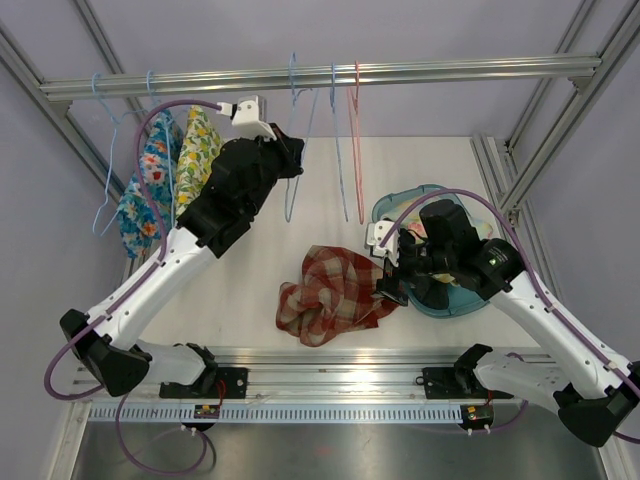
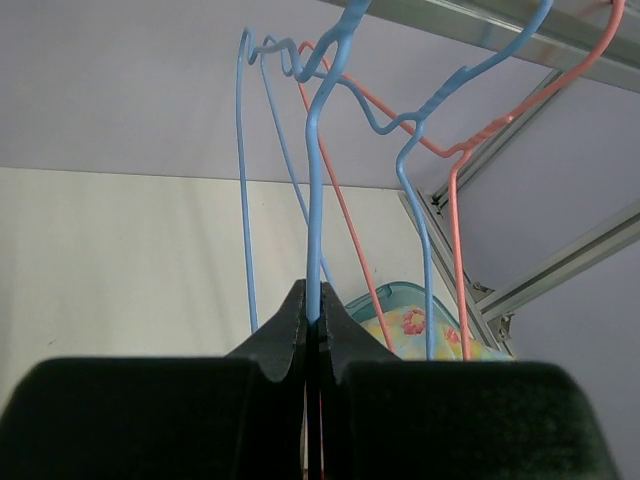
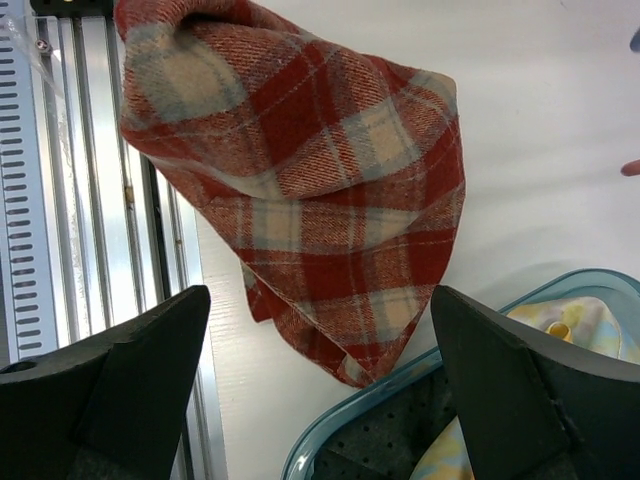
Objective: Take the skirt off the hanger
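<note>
The red plaid skirt (image 1: 330, 290) lies crumpled on the white table, off any hanger; it also shows in the right wrist view (image 3: 300, 170). My left gripper (image 1: 296, 150) is raised near the rail and shut on the wire of a bare blue hanger (image 2: 313, 200), which hangs from the rail; its fingertips (image 2: 318, 300) pinch the wire. My right gripper (image 1: 392, 285) is open and empty, hovering well above the skirt's right corner and the basket rim, with wide-spread fingers (image 3: 320, 295).
A teal basket (image 1: 448, 308) with floral cloth inside stands right of the skirt; its rim shows in the right wrist view (image 3: 330, 440). Two floral garments (image 1: 150, 190) hang at the left. A second blue hanger (image 1: 336, 150) and a pink hanger (image 1: 357, 150) hang from the rail (image 1: 420, 70).
</note>
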Controlling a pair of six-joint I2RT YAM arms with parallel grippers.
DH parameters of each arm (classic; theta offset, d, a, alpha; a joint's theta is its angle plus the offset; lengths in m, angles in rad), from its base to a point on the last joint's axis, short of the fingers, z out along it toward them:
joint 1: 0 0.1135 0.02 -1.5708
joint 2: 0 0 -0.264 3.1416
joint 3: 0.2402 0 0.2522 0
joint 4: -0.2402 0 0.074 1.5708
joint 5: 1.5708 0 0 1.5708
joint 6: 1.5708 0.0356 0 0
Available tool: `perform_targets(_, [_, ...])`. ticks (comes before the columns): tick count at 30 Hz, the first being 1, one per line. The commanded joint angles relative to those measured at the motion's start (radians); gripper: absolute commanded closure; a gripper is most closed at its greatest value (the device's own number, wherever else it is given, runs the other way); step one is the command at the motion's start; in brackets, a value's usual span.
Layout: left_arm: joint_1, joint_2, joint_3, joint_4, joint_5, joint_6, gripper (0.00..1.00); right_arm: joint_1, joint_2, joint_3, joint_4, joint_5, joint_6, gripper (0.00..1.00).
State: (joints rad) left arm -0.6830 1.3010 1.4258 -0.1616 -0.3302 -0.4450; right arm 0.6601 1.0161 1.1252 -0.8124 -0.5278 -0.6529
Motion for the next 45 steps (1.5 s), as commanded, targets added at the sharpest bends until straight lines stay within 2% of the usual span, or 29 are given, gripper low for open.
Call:
perform_targets(1, [-0.006,0.041,0.068,0.080,-0.035,-0.004,1.00,-0.013,-0.022,-0.002,0.027,-0.043,0.027,0.01])
perform_targets(9, [-0.006,0.112,0.056,0.088,-0.023,-0.041,1.00,-0.019,-0.025,0.001,0.022,-0.066,0.019,0.01])
perform_targets(18, [-0.007,0.115,0.033,0.102,0.006,-0.058,0.99,-0.025,-0.022,-0.010,0.033,-0.093,0.025,0.00])
perform_targets(19, [-0.006,0.115,0.035,0.102,0.011,-0.060,0.96,-0.024,-0.022,-0.010,0.033,-0.100,0.025,0.01])
perform_targets(20, [-0.007,0.115,0.035,0.100,0.022,-0.060,0.88,-0.024,-0.019,-0.010,0.036,-0.101,0.029,0.01])
perform_targets(22, [-0.007,0.113,0.032,0.097,0.033,-0.063,0.79,-0.024,-0.014,-0.008,0.038,-0.110,0.029,0.01])
perform_targets(23, [-0.006,0.106,0.030,0.099,0.045,-0.066,0.63,-0.024,-0.013,-0.007,0.036,-0.113,0.024,0.01])
perform_targets(27, [-0.006,0.069,0.022,0.083,0.071,-0.077,0.33,-0.025,-0.010,-0.015,0.041,-0.147,0.010,0.01])
perform_targets(30, [-0.006,0.026,0.010,0.065,0.095,-0.075,0.22,-0.025,-0.005,-0.028,0.036,-0.199,-0.020,0.00])
perform_targets(37, [-0.006,-0.116,-0.047,-0.021,0.152,-0.049,0.04,-0.025,0.013,-0.102,0.030,-0.362,-0.234,0.01])
perform_targets(41, [-0.006,-0.211,-0.096,-0.079,0.190,-0.002,0.01,-0.024,0.042,-0.148,0.105,-0.347,-0.336,0.01])
perform_targets(45, [-0.006,-0.310,-0.151,-0.144,0.212,0.048,0.01,-0.019,0.117,-0.151,0.214,-0.279,-0.359,0.01])
